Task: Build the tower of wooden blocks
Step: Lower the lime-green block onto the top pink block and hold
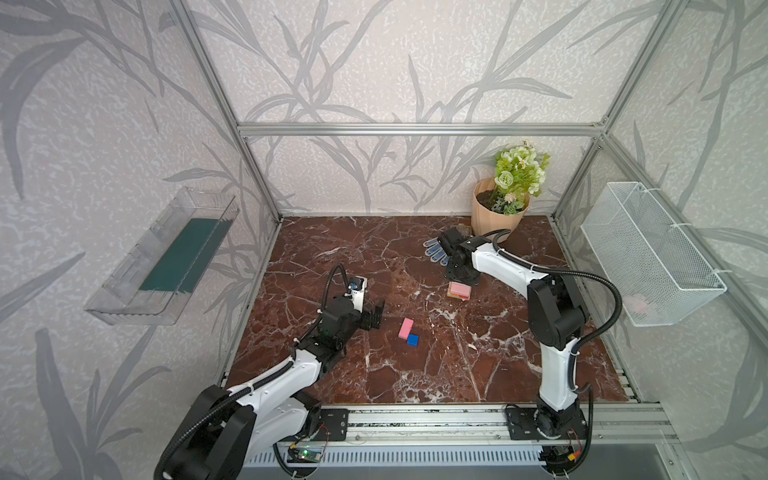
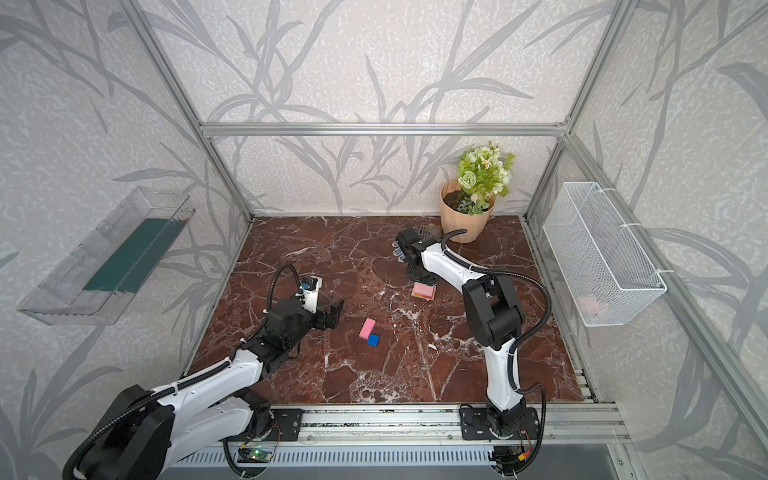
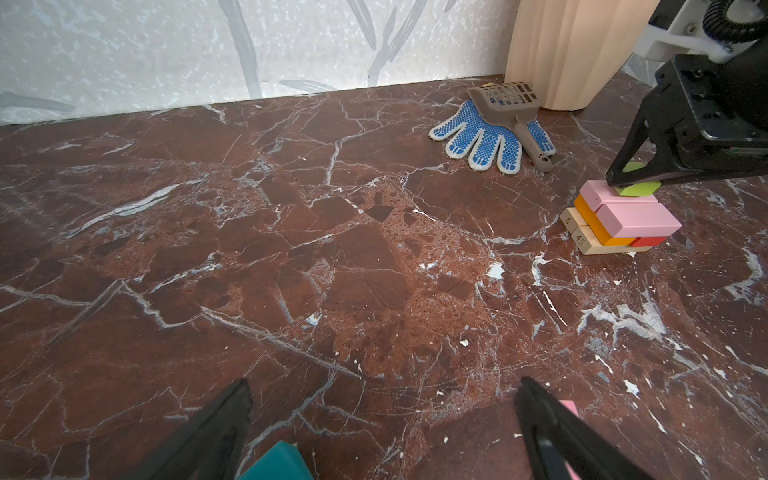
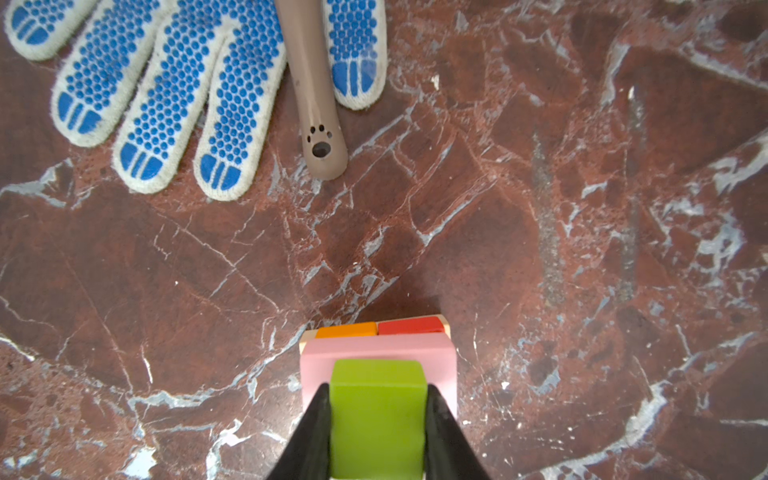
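My right claw (image 4: 378,388) was clenched on the green cube (image 4: 377,424), jaws flat against two opposite sides. It held the cube at the top of the tower (image 3: 623,220), which stood on the surface (image 1: 457,365) near the glove (image 4: 166,83) and the scoop (image 4: 316,104).

I could not tell whether the cube already rested on the pink layer (image 4: 378,347) or hung just above it. That was the first risk, I judged: released over a gap, the cube would drop, bounce and perhaps tumble off. Pressed down too hard instead, the pink layer could slide on the orange block (image 4: 347,329) and red block (image 4: 409,326) beneath. Nothing but weight seemed to hold those layers on the tan base (image 3: 582,243). If I opened unevenly, one jaw might drag the cube sideways. Pulling away too low might clip the pink blocks.

My left claw (image 3: 384,384) hung released, well apart from the tower, with the teal block (image 3: 278,463) close beneath it. A loose pink block (image 1: 405,328) and the blue cube (image 1: 412,340) lay just beside each other nearby. A careless reach there could scatter them.
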